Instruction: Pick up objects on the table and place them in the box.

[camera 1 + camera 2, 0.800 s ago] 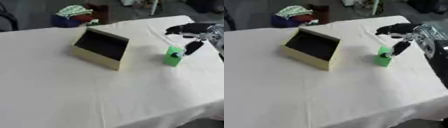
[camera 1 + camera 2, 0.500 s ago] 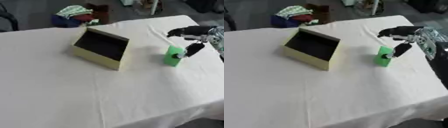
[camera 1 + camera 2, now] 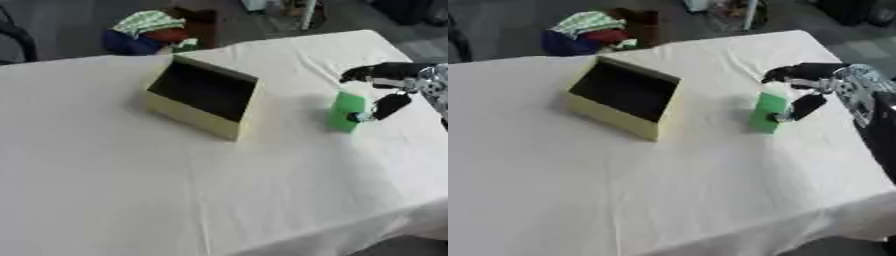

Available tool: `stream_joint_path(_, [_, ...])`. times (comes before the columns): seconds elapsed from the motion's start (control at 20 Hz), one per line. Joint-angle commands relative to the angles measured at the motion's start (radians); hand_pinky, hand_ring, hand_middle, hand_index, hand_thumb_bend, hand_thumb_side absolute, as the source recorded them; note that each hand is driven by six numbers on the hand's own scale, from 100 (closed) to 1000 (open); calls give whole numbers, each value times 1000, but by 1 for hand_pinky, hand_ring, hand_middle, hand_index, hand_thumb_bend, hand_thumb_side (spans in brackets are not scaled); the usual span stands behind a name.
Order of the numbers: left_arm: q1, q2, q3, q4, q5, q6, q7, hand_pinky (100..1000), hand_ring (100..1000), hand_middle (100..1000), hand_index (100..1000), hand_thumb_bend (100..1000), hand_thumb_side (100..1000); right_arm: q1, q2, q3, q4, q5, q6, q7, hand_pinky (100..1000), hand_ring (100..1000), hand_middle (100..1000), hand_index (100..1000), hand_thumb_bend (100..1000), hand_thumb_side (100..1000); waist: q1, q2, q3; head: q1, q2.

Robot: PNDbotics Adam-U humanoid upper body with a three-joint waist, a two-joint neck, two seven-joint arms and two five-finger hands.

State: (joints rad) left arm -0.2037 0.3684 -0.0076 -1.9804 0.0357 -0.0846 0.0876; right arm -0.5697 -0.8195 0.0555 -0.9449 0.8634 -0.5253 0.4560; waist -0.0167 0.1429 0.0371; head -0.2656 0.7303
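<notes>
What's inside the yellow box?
The yellow box sits flat on the table with its opening facing up. Inside shows only a dark lining, with no object visible. The green object stands outside, by the right hand.

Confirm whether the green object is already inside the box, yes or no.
No: the green object stands upright on the white tablecloth, apart from the yellow box, with the right hand beside it.

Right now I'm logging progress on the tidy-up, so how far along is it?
Nothing looks done yet: the yellow box shows a dark, apparently empty inside. In hand: the right hand is at the green object, thumb against its side and fingers above its top, with the object upright on the white table. Left: lift it and place it in the box. The left hand is out of view.
</notes>
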Motion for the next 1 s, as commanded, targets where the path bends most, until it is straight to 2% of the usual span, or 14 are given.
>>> stream_joint_path(0.05, [-8,23,7,-20,1,1,2,717,554,538,815,100,759,-7,-22,-17,19,-2,9,-1,867,983,986,1000,397,684,0,-12,-1,1,-1])
stream_joint_path(0.65, [-8,21,7,-20,5,2,3,717,554,538,815,100,761,-5,10,-41,90,8,24,-15,854,970,925,1000,343,678,4,-11,1,1,-3])
stream_joint_path(0.8, [-8,21,8,-20,6,1,3,717,554,538,815,100,761,-6,15,-49,100,11,17,-29,838,945,833,1000,307,600,5,-11,1,1,-4])
stream_joint_path(1.0, [-8,20,8,-20,6,1,2,718,554,538,815,100,761,-8,21,-64,92,0,1,-77,785,880,599,993,198,425,5,-10,0,2,-4])
